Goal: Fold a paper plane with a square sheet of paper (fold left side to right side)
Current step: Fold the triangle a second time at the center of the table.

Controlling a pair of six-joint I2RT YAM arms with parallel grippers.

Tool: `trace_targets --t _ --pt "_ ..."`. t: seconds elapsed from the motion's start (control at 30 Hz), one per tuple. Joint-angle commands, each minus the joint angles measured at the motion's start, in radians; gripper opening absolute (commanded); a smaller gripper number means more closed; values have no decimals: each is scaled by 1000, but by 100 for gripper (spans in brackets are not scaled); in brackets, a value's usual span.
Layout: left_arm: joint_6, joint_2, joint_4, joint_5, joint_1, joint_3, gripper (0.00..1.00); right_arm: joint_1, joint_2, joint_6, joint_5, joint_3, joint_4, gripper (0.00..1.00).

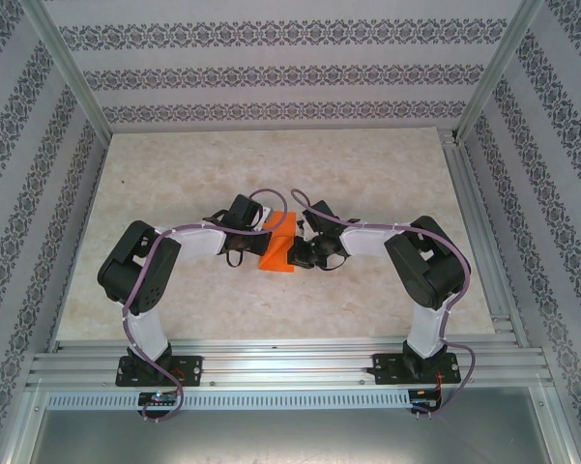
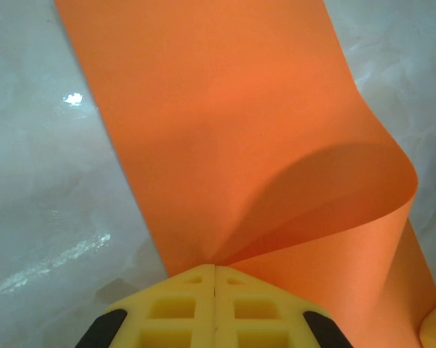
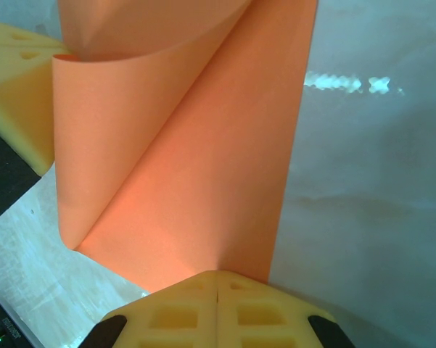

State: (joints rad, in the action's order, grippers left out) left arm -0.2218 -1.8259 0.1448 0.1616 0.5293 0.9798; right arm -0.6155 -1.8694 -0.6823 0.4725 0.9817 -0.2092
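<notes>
Your left gripper (image 2: 215,270): yellow jaws pressed flat together, pinching one edge of the square sheet of paper (image 2: 225,130). Your right gripper (image 3: 217,275): likewise closed tight, nipping the sheet's edge.

The paper bows over in a soft loop between the two grippers, which sit close together near the middle of the table (image 1: 174,174).

Progress, as you can judge it: first fold underway, layers curled over, no crease pressed. Flattening and every later dart fold are left.
</notes>
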Motion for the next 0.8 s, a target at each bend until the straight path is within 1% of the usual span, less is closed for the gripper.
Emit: trace_targets --t 0.0,0.3,0.57,0.77 --pt "13 -2 -11 -29 -16 -16 0 -21 -48 21 -73 -28 -77 5" --pt "16 53 23 -63 -17 -6 0 -20 -54 23 -72 -21 -80 6" --pt "13 35 12 -49 -16 -5 0 -22 -59 25 -72 -17 -84 6" --pt "16 7 14 -62 -16 -3 0 -21 -59 27 -72 -17 -87 6"
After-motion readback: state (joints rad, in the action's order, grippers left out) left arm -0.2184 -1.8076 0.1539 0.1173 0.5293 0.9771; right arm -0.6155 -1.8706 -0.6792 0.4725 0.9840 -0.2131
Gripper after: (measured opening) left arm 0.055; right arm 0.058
